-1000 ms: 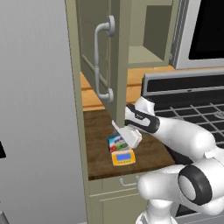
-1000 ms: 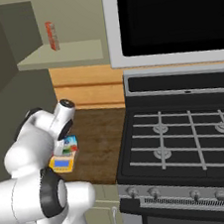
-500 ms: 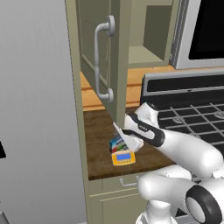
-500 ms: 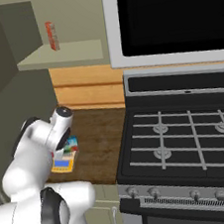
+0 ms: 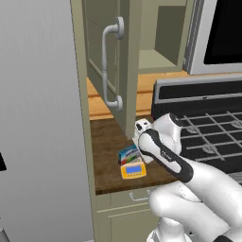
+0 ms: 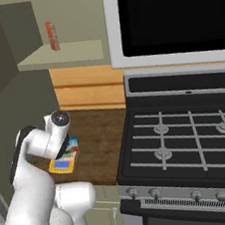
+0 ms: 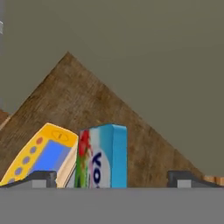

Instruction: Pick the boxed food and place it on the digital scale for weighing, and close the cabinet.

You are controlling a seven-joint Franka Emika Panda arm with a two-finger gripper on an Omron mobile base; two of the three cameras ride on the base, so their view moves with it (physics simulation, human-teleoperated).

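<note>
Hand view: we see our gripper (image 7: pixel 111 177) with jaws spread wide, empty, the box (image 7: pixel 101 156) between the fingertips on the scale (image 7: pixel 41 154).

Dark wooden countertop (image 5: pixel 108 142) wedged between the tall green side panel and the black gas stove (image 6: pixel 188 139), backed by a pale wood wall strip. Resting on it near the front edge, a yellow-orange digital scale (image 5: pixel 132 169) with blue display facing up. Blue boxed food (image 5: pixel 128 153) lying across the scale's far end, apparently on the weighing plate, though the contact is partly hidden by the arm. Seen from the hand camera, box (image 7: pixel 102 156) and scale (image 7: pixel 41 157) touching side by side on the brown wood grain (image 7: pixel 87 100). Higher up, a pale cabinet shelf (image 6: pixel 62 55) carrying a small red upright carton (image 6: pixel 52 36)
</note>
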